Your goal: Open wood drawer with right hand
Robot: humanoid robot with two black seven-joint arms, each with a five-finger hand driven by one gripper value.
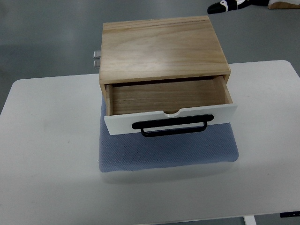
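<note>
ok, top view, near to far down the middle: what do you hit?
White table edge → blue mat → black handle → white drawer front → open drawer interior → wooden box top → grey floor.

Dark object [233, 6] cropped at top edge (identity unclear), table [47, 164] corners cut off

white table [47, 154] spans most of view | blue-grey mat [168, 152] lies on table, near centre | grey floor [47, 37] behind | black-and-white shoe [229, 6] at top edge, on floor
</note>
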